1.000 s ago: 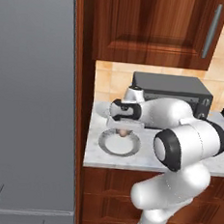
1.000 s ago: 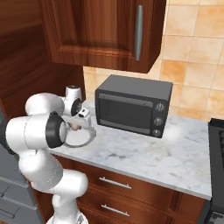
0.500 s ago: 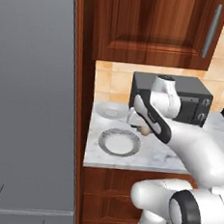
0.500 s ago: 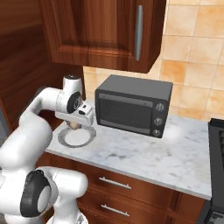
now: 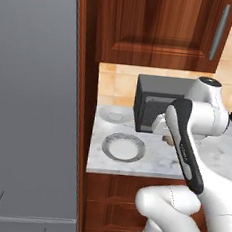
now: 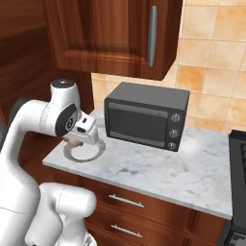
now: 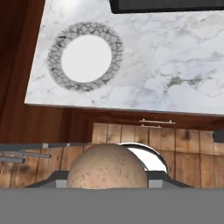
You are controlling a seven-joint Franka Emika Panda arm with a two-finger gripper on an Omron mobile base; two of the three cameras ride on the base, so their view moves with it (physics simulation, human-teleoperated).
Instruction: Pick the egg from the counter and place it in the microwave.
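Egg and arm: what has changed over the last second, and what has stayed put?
The gripper, shut on the small tan-beige egg, has lifted it off the grey-rimmed white plate and carried it away from the fridge side, to the front of the dark grey boxy oven. The plate, the oven with its door shut, and the white marble counter have stayed as they were.

The dark oven (image 6: pixel 145 116) stands door shut at the tabletop's (image 6: pixel 158 175) far side; the plate (image 5: pixel 124 147) lies left; bare marble spreads right.
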